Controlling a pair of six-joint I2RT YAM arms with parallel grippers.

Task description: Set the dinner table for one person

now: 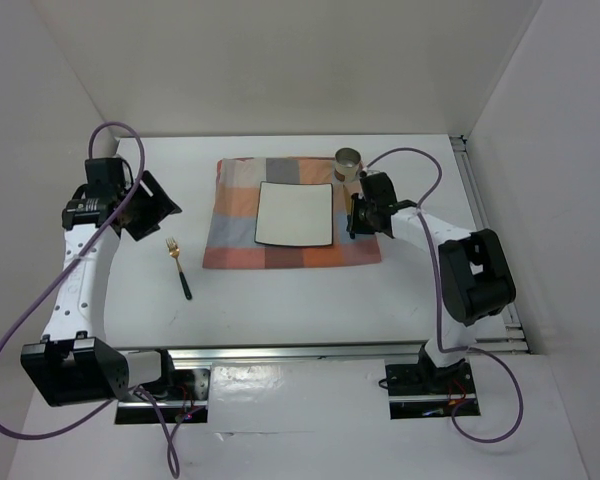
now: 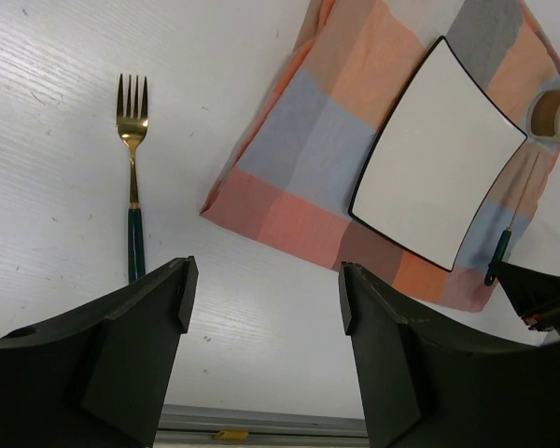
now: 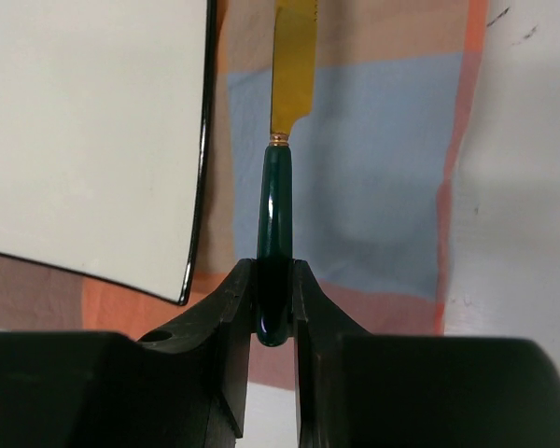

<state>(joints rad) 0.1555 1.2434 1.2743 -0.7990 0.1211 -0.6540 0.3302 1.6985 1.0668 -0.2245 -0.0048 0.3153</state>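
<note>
The large white worktop (image 1: 280,310) spreads before both arms. Right fingers (image 3: 229,327) pinch a green-handled gold knife (image 3: 278,205) over the orange-and-blue checked cloth (image 3: 373,187), beside the square white plate (image 3: 93,131); left fingers (image 2: 131,355) gape wide.

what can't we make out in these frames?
Tip of knife: right wrist view, cut off by top edge.
End of fork handle: left wrist view, behind a finger of the left claw.
Inside of cup: top view, too small; left wrist view, cropped by right edge.
Whether knife rests on cloth: no side-on view.
</note>
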